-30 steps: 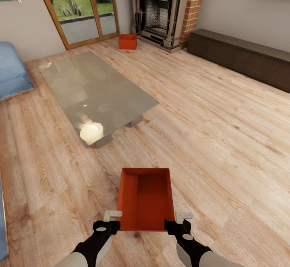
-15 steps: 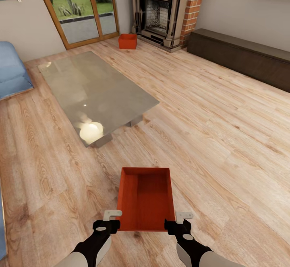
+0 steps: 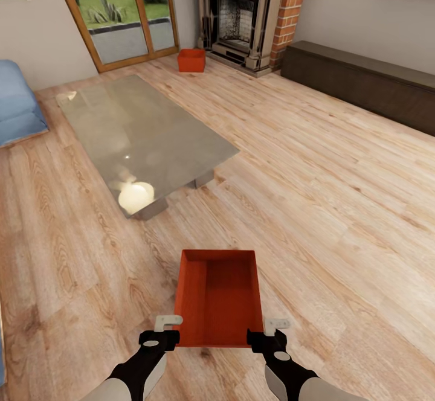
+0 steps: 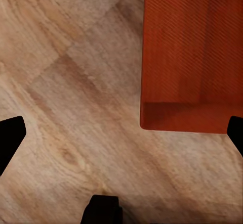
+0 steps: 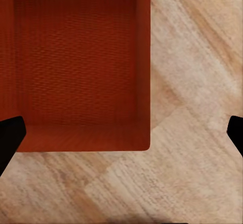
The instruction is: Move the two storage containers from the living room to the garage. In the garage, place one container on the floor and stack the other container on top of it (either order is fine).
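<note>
The nearer storage container [image 3: 219,298] lies on the wood-plank floor [image 3: 338,208] straight ahead of the robot, its long axis running away from the body, its near short wall between the 2 grippers. The left gripper [image 3: 162,332] sits just beside the near left corner, the right gripper [image 3: 270,333] just beside the near right corner, so both arms are about equally near. In the left wrist view the container [image 4: 192,57] shows one near corner, with dark fingers [image 4: 10,138] spread wide at the picture's edges and bare floor between them; the right wrist view shows the other near corner of the container [image 5: 76,67] with fingers [image 5: 10,138] equally wide apart. Both sets of fingers look open and grip nothing. My reading is that each would need to close on the near rim, or on a side wall, before any lift.

The container is orange-red, lidless, rectangular, empty, with slightly tapered walls.

Farther off stands the grey glass-topped low table [image 3: 142,138]. Beyond it the 2nd storage container [image 3: 191,61] rests on the floor near the brick fireplace [image 3: 251,14] and the glass doors [image 3: 118,14].
</note>
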{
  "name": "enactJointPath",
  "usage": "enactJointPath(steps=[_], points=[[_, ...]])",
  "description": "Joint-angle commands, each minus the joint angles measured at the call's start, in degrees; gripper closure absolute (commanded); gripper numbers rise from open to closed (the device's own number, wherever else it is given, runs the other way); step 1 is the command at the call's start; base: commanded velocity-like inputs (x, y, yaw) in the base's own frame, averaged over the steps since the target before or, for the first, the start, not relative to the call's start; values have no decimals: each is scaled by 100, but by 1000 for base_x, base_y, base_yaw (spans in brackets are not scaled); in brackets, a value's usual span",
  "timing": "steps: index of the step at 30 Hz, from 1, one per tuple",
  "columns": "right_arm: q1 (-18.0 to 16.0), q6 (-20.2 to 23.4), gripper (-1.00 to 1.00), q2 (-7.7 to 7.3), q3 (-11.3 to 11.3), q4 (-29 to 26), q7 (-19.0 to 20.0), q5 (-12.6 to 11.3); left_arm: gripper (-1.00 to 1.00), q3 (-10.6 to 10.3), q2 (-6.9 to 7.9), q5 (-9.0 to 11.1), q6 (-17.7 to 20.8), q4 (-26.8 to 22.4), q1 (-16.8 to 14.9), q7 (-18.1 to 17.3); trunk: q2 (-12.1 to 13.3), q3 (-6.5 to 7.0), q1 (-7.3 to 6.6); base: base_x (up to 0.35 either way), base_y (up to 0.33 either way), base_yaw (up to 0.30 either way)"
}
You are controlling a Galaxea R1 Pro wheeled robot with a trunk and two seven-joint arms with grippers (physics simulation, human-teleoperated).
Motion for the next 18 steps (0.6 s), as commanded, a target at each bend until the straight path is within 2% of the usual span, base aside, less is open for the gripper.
enactJointPath(steps=[1,18], points=[[-3,-13,-100,-2,33,5,-29,-13,-100,-17,0,-16,38,-13,0,27,-43,-22,22,0,0,0],[-3,-12,-100,2,33,5,-29,-15,-100,0,6,-16,38,-27,0,30,-725,-327,396,0,0,0]])
